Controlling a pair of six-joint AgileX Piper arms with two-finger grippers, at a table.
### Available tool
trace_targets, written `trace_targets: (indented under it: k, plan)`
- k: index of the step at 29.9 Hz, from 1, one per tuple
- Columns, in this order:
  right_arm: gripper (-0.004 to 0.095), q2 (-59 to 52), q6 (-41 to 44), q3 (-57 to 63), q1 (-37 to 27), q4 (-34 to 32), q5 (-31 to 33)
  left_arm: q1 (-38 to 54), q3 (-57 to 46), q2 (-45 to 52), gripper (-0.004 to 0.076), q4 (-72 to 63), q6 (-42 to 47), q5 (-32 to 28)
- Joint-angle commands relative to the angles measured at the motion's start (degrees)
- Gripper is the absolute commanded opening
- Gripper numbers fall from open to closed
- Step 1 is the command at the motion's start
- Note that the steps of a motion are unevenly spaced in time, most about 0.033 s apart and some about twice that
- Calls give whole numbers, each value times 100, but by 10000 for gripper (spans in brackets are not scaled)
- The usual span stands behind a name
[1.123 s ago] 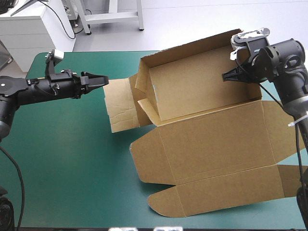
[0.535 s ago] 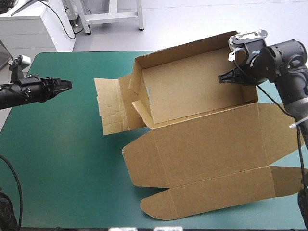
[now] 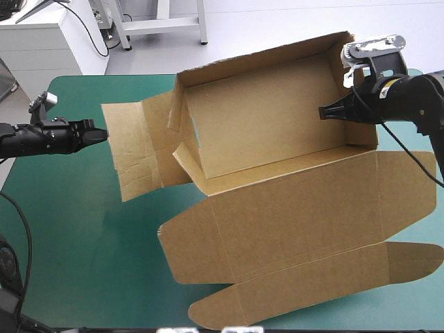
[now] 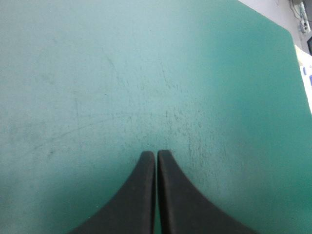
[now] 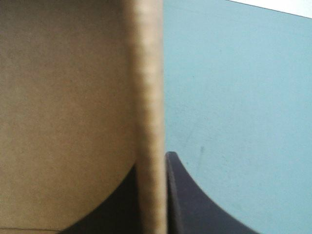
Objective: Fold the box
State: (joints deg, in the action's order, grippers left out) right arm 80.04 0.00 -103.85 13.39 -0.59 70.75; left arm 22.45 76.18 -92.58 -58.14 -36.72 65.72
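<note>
The teal-green surface (image 3: 69,236) lies bare left of the brown cardboard box (image 3: 277,132), whose walls stand raised, lid panels flat toward the near edge. The right tool (image 3: 325,111) pinches the box's right end wall. The left tool (image 3: 103,134), clenched empty, hovers just beside its left flap.

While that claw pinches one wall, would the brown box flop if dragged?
Probably fairly stiff: the box holds its walls up with the right gripper on one wall alone. Likely light, being thin board. Its flat lid, creased, may hinge and trail on the teal-green cover.
</note>
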Motion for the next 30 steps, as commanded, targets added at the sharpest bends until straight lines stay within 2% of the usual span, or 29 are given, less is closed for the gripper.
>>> trace_targets:
  k: [1,4,15,19,30]
  plan:
    - [-21,-177,-118,-186,-16,604,-666,-69,135,29,-8,-667,-20,16]
    - [-21,-126,-212,-186,-16,848,-797,-307,135,-57,-8,-655,-58,-35]
    - [-19,101,-212,-186,-16,780,-1028,-1744,135,-82,-8,-675,-34,-104]
    - [-19,161,-212,-186,-16,701,-1113,-1893,135,-32,-8,-798,-2,77]
    - [-19,184,-58,-186,-16,-73,-1128,-1893,135,510,-8,-1288,185,30]
